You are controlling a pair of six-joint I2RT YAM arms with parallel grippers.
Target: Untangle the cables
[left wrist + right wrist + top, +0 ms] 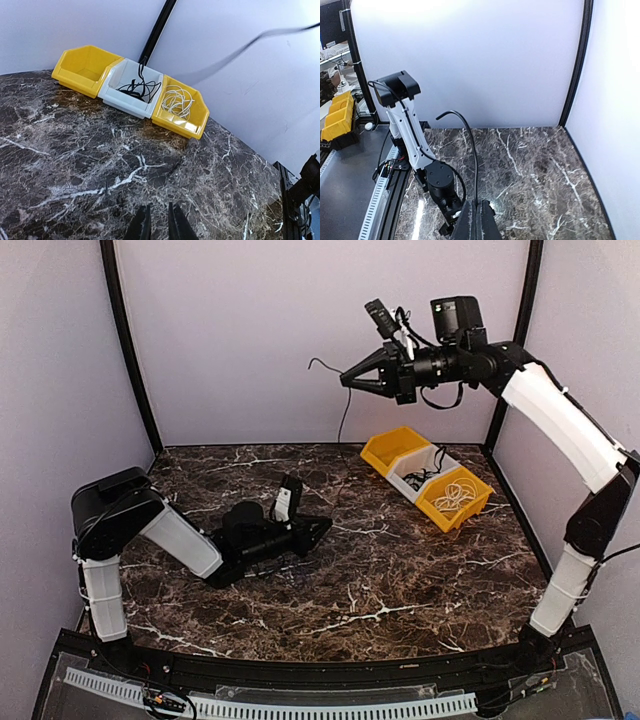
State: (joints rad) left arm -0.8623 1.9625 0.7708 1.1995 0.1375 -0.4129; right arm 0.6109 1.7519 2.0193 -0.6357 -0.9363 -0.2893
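Glossy marble-patterned table [400, 580], smooth plastic yellow bins [75, 82], smooth black cable [474, 160].

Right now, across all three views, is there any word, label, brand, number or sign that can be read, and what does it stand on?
None can be read.
The yellow bins, the grey bin, the table and the black cable pinched in the right end effector show no print.
The shelf at the far left of the right wrist view is too small and blurred to tell.
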